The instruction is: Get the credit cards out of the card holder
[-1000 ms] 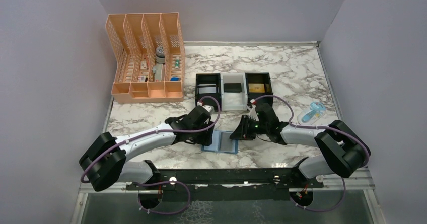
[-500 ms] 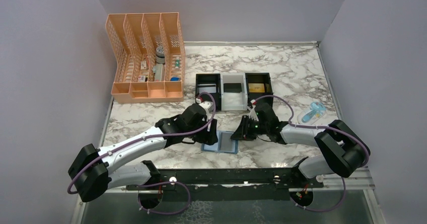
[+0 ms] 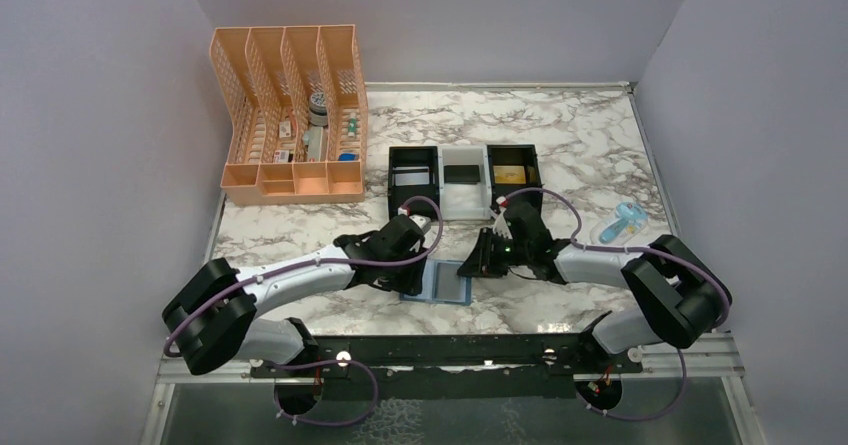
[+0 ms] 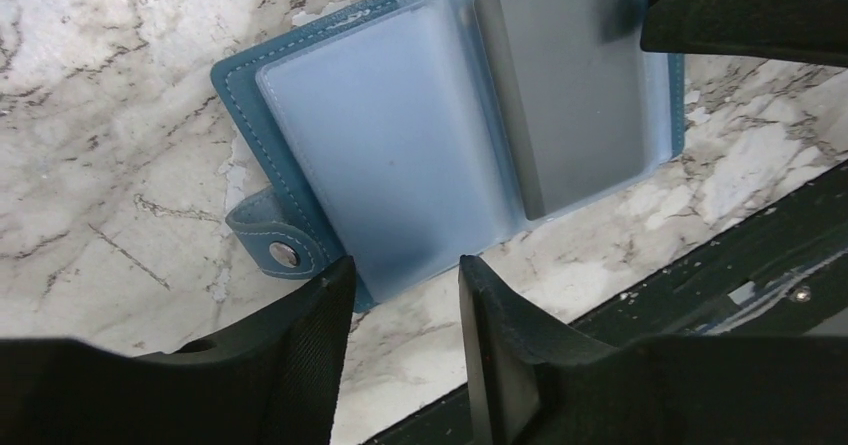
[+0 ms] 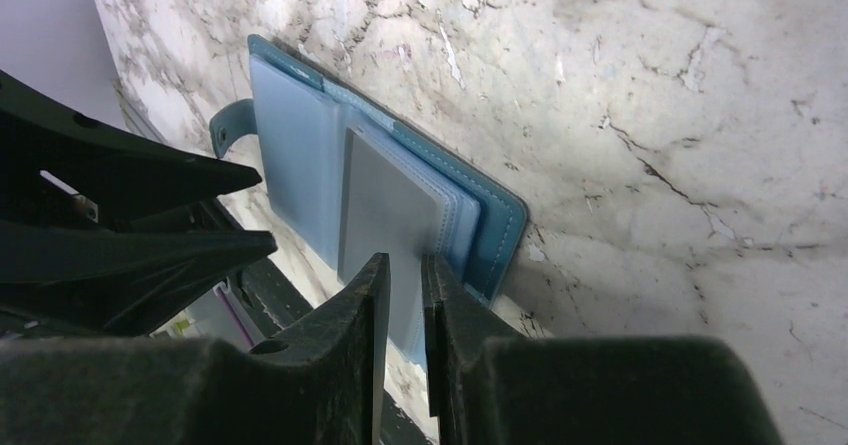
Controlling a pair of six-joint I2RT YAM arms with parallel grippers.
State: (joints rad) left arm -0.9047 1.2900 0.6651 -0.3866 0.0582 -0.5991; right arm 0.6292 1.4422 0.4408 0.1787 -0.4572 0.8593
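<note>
With left gripper (image 4: 405,265) spread empty, right gripper (image 5: 405,262) nearly closed (grip unclear) over the open card holder (image 3: 441,283) at the tabletop's (image 3: 590,135) near edge, probably best pinching its thin, stiff, slick grey card (image 4: 570,85) edgewise.

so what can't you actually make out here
- Left wrist view: the grey rectangle in the card holder sits behind frosted plastic; card or not, unclear.
- Right wrist view: the right gripper blocks its own contact; pinching a sleeve or not, unclear.
- Top view: the left gripper hides the card holder's left part; items in the peach organizer are too small.
</note>
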